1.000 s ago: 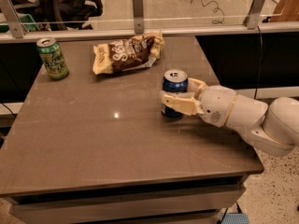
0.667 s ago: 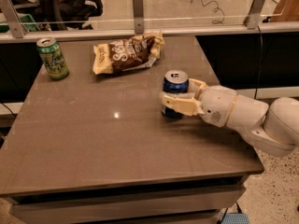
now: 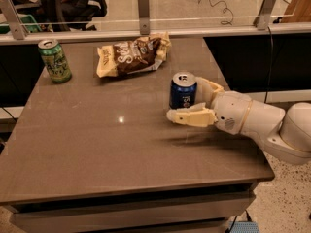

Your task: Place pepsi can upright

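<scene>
Between the spread fingers of the gripper [image 3: 186, 100], the pepsi can [image 3: 183, 89] stands upright on the table [image 3: 97, 149], and the jaws are open rather than clamped on it. Beyond the gripper lies a snack bag [image 3: 132, 55], and farther off stands a green can [image 3: 55, 60].

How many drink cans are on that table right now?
2. A blue pepsi can stands upright right of centre, with the robot's claw reaching around it. A green can stands near the table's far left corner. Nothing suggests more behind the snack bag.
</scene>
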{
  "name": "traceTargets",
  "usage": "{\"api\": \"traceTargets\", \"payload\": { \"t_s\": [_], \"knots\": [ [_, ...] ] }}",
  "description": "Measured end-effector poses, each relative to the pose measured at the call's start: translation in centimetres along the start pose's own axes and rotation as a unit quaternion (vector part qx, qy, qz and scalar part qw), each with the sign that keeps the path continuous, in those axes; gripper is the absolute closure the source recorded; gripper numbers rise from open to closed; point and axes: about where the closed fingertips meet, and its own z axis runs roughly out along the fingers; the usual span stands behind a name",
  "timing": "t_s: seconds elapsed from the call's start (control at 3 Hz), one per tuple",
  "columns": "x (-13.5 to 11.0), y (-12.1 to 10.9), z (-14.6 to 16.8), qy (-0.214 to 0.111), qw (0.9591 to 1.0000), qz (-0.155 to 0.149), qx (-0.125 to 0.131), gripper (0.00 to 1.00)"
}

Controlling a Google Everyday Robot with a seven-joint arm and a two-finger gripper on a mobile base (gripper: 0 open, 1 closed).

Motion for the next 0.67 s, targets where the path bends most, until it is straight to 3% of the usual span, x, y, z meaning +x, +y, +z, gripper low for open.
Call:
{"api": "traceTargets", "payload": {
  "t_s": [0.33,0.67],
  "knots": [
    [-1.3,-0.4,-1.6,-0.001,0.9998,-0.019,0.005,0.0],
    [-4.4,-1.0,-4.5,-0.002,0.9982,-0.055,0.022,0.0]
  ]
}}
